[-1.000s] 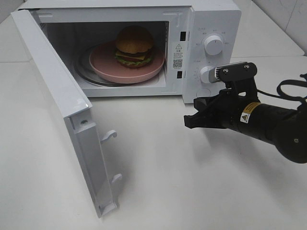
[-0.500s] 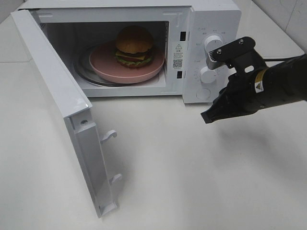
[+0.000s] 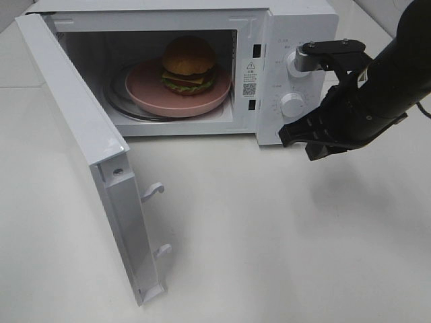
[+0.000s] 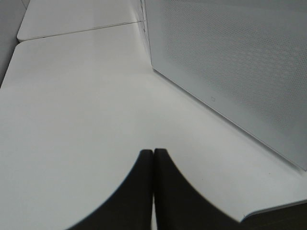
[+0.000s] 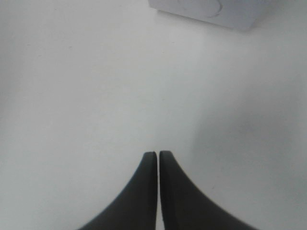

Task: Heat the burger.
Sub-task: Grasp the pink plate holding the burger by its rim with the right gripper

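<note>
Where the burger sat: the burger (image 3: 189,64) stood upright on a pink plate (image 3: 145,91), near the plate's middle, inside the microwave (image 3: 296,20).
Plate: it lay on the glass turntable (image 3: 116,101), whose rim showed past the plate on the left.
Door: the microwave door (image 3: 74,134) stood wide open, swung out to the left, with two white latch hooks (image 3: 153,190) sticking out of its free edge.
Control panel: to the right of the cavity were an upper dial (image 3: 297,65) and a lower dial (image 3: 292,105), one above the other, and a small warning sticker (image 3: 250,77) sat on the frame beside the opening.
Right hand: the right hand (image 3: 296,141) hung over the tabletop (image 3: 269,235) just in front of the microwave's lower right corner, below the lower dial and well apart from the burger. In the right wrist view its two dark fingers (image 5: 148,191) were pressed together with nothing between them.
Left hand: the left hand (image 4: 153,152) showed only in its own wrist view. Its fingers met tip to tip and gripped nothing. It was low over the tabletop, near the dotted outer face of the open door.
Tabletop: it was white and plain, and it carried the microwave.
</note>
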